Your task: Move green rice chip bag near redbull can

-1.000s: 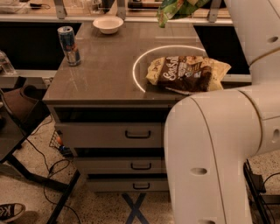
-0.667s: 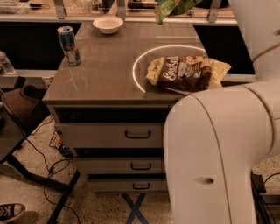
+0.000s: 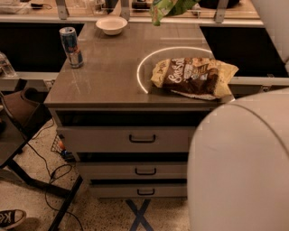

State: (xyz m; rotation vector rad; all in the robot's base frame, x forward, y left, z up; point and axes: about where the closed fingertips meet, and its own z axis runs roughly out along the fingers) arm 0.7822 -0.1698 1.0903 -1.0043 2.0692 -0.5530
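Hanging at the top edge, the bag [image 3: 168, 9] is off the tabletop [image 3: 113, 76], well apart from the can [image 3: 71, 47] at far left; carrying over and setting down remain. My gripper sits out of view above it; it is closed on the bag. The bag has edged slightly left.
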